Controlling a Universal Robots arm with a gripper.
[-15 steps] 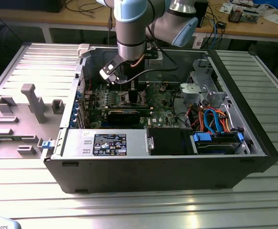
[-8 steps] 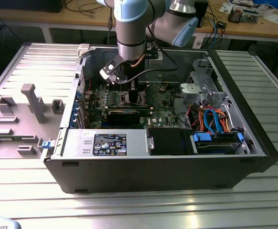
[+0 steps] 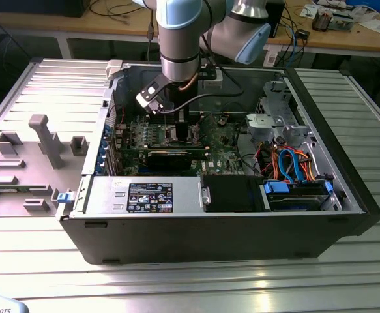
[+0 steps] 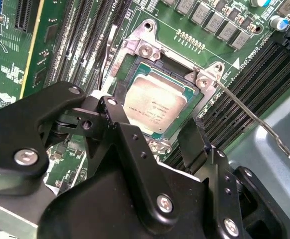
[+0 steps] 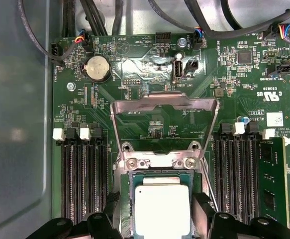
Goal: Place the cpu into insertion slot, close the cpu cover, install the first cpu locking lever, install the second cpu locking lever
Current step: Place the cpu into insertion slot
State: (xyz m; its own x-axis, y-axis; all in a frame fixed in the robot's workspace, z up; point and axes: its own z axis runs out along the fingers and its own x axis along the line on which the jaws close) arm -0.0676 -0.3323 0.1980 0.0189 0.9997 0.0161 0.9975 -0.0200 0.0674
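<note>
Hovering above the exterior view's centre, the gripper (image 4: 148,118) spreads its fingers astride the cpu (image 4: 157,104), which is seated in the insertion slot (image 4: 126,79). A low finger could knock it askew, since the cpu cover (image 5: 164,99) stands open.

The fingers (image 5: 203,211) stand apart, one to each side of the cpu (image 5: 162,211), which lies flat in the insertion slot (image 5: 126,199); just beyond the fingers the cpu cover (image 5: 164,99) stands tilted up from the slot's far edge; a locking lever (image 4: 249,117) juts away from one corner of the slot, past one finger; memory slots (image 5: 82,179) run outside each finger; beyond the cover a coin cell (image 5: 97,67) sits on the motherboard (image 5: 135,69); the board lies inside the computer case (image 3: 242,241), itself on the surface (image 3: 176,280) beneath the fingers.
</note>
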